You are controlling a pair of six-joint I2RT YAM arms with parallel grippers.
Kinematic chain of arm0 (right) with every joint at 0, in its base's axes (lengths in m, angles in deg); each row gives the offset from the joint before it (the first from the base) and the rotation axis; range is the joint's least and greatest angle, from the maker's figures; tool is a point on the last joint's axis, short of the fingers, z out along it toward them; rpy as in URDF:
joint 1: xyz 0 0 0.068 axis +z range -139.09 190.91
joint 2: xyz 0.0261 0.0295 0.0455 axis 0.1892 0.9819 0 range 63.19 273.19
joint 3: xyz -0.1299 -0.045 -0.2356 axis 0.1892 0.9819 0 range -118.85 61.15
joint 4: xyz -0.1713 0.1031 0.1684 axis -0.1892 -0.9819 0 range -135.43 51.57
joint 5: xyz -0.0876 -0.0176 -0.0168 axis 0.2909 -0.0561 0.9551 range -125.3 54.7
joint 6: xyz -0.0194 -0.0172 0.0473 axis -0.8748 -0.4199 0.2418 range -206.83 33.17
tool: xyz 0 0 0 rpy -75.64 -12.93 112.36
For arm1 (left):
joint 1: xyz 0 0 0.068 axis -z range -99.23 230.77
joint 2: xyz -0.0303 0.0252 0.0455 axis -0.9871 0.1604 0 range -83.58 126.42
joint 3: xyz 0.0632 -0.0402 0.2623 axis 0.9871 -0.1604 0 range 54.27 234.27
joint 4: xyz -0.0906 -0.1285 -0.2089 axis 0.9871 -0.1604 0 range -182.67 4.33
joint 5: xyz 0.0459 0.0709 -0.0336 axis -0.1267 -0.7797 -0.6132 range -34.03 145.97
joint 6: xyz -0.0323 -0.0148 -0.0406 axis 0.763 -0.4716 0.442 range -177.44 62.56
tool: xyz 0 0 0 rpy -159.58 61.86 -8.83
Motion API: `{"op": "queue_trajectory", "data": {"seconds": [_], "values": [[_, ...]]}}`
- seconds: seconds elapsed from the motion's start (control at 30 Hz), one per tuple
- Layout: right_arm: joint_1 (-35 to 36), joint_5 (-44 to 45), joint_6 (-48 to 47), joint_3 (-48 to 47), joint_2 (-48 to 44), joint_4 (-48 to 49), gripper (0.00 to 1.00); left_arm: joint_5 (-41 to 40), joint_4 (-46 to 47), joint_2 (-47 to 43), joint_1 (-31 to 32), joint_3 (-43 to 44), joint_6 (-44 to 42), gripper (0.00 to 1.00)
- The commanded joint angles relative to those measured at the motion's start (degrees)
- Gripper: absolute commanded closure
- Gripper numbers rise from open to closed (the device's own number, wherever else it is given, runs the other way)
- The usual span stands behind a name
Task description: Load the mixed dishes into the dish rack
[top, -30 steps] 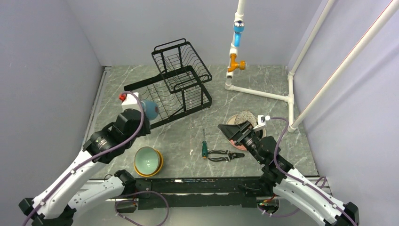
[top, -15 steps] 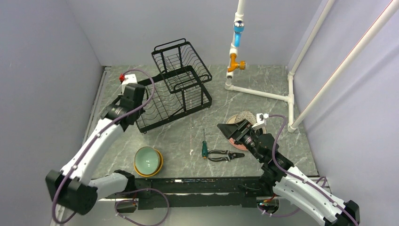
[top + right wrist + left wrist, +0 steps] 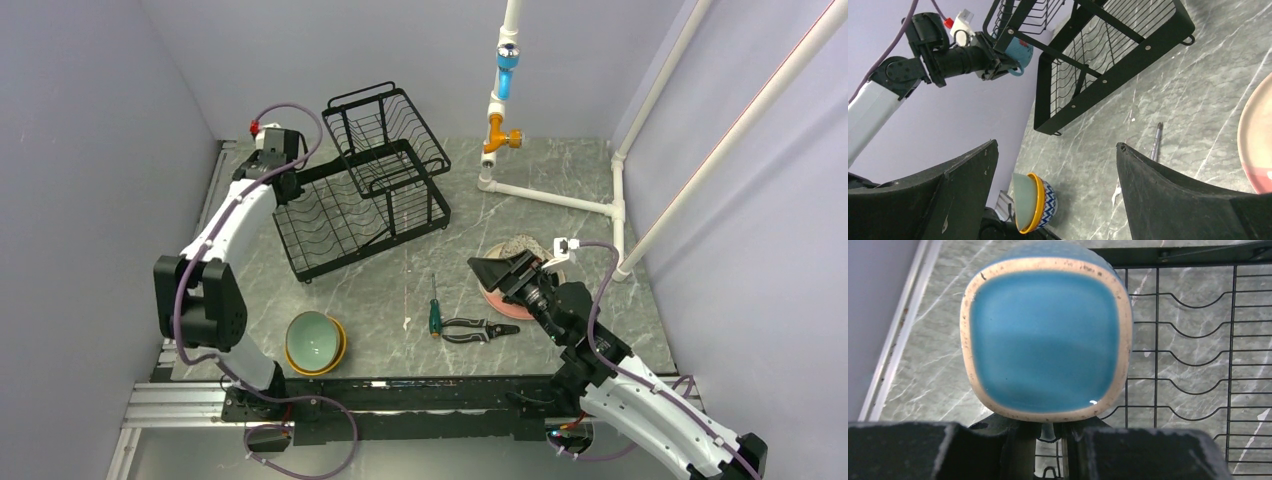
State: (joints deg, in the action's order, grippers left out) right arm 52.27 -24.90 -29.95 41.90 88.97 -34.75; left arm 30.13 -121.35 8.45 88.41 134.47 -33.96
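Grey-green marble counter [image 3: 380, 290] between lavender walls carries the black dish rack [image 3: 355, 200] at far left. Left tool [image 3: 1050, 432] is clenched on the handle of the mug [image 3: 1045, 340], held over the rack's far-left edge. Right tool [image 3: 497, 272] hangs spread wide, grasping nothing, above the pink plate [image 3: 495, 300] at near right.
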Motion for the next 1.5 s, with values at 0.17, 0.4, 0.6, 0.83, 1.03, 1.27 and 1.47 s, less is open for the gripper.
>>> {"op": "queue_trajectory", "data": {"seconds": [0.17,0.4,0.6,0.83,1.03,1.27,1.47], "values": [[-0.27,3.36,-2.90,-3.28,-1.82,-3.22,0.11,2.72,7.11,5.77,-0.16,4.02,-2.94,1.00],[-0.41,3.64,-3.62,-4.03,-0.95,-3.42,0.11,8.12,9.26,9.08,-2.45,3.32,-3.04,1.00],[-0.42,3.48,-3.25,-3.31,-0.96,-3.03,0.11,10.19,9.49,12.20,-3.81,4.36,-4.16,1.00],[-0.47,3.23,-3.53,-3.82,-0.10,-2.98,0.11,10.56,9.12,13.91,-4.74,4.79,-3.53,1.00],[-0.44,3.14,-3.27,-3.44,-0.38,-3.08,0.11,12.68,8.10,15.43,-5.72,6.50,-3.58,1.00],[-0.47,2.92,-2.91,-3.33,0.20,-2.77,0.11,15.02,6.63,17.26,-7.26,8.18,-2.88,1.00],[-0.50,2.38,-2.49,-3.17,1.43,-1.91,0.12,14.92,5.01,18.40,-7.46,9.46,-2.28,1.00]]}}
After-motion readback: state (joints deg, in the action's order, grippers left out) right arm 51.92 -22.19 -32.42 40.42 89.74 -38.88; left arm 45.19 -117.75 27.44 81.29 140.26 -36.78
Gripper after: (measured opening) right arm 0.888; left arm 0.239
